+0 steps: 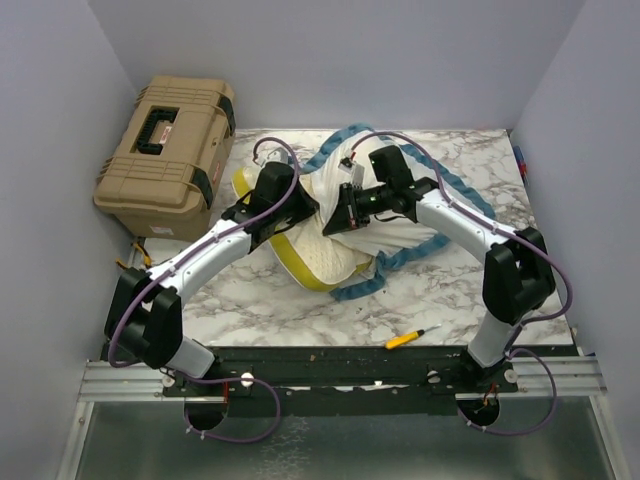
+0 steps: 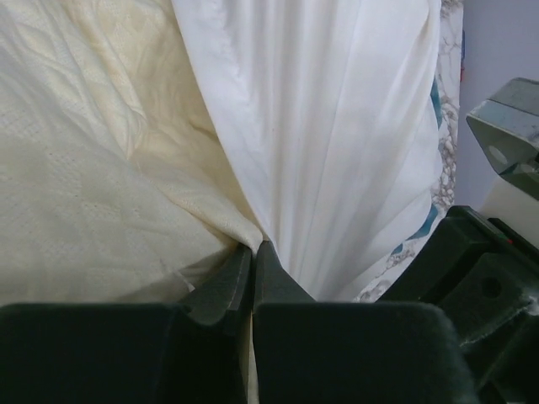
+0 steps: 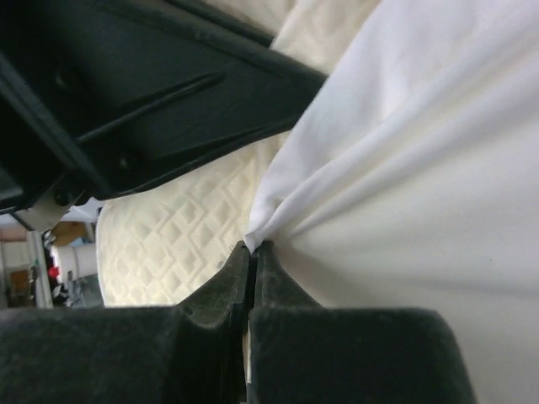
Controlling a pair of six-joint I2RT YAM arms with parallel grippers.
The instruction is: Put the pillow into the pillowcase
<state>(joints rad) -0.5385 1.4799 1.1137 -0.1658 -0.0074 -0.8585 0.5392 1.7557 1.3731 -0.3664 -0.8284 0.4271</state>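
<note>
Closest to each wrist lens is a pinch of cloth. My left gripper (image 2: 253, 248) has its jaws pressed together on a fold of the pillow's cream quilted cover, right where it meets the white pillowcase. My right gripper (image 3: 251, 247) is likewise clamped tight on a gathered fold of the same white cloth, with the quilted pillow just beside the pinch.

I judge my right hold to be near the case's opening, so the mouth can be drawn along the pillow while my left gripper holds the pillow. The cloth fans out taut from the right pinch, which fits that.

From above, the pillow lies in the middle of the table (image 1: 300, 310). Its far part is under the white cloth, and its near end, with the mustard band, is bare toward my bases, so the job looks partly done. Blue ruffled trim trails around the far and right sides.

Well apart, a tan toolbox (image 1: 170, 155) sits at the far left, and a yellow-handled screwdriver (image 1: 412, 338) lies by the table's near edge.
</note>
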